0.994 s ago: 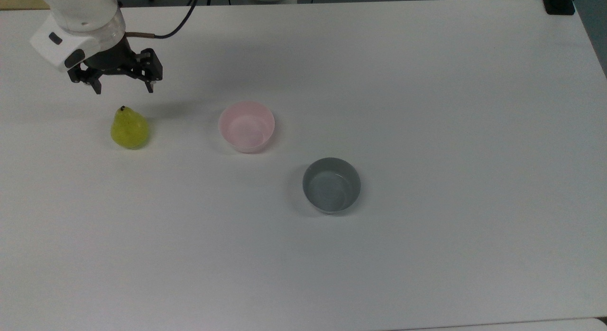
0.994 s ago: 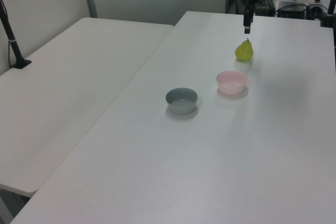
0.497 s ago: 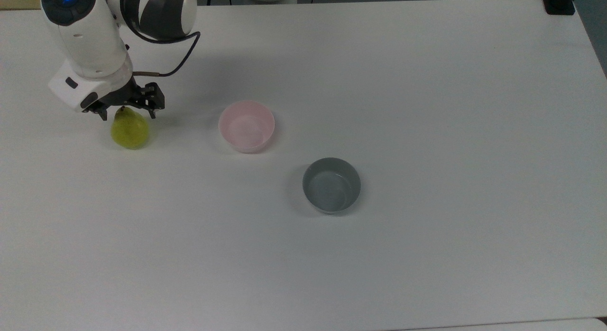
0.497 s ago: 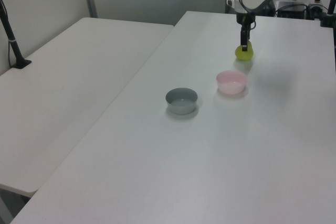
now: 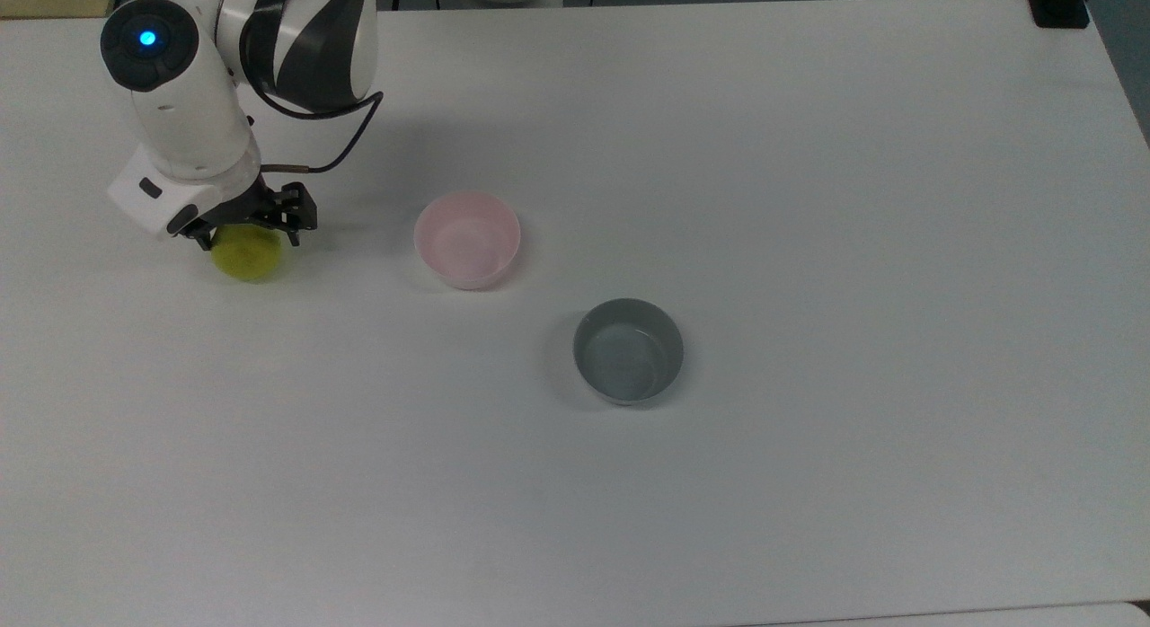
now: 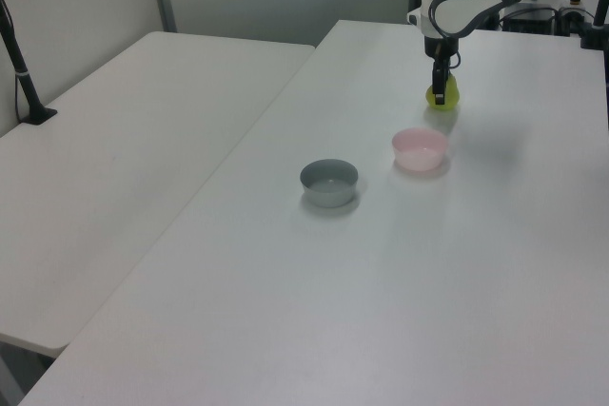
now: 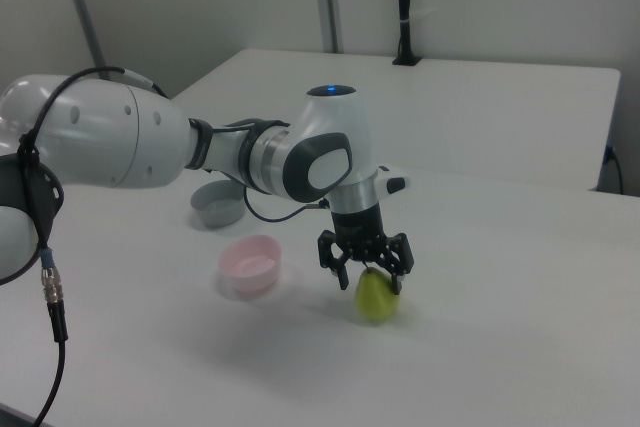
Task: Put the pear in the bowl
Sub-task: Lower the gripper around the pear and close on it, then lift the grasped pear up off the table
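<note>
White table (image 5: 809,483), two bowls mid-surface. I see gripper (image 7: 367,277) spread wide, straddling pear (image 7: 375,299) top, gripping nothing yet. Pear sits on table at 9 o'clock from pink bowl (image 5: 467,240); grey bowl (image 5: 628,350) at 4 o'clock. I'd descend to widest belly, close gently.

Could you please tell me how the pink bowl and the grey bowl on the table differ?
The pink bowl is pale pink; the grey bowl is slate grey. In the top view, the pink bowl sits closer to the pear and the hand over it, while the grey bowl lies further toward the top view's lower right. Both are small, round, upright, empty and similar in size.
</note>
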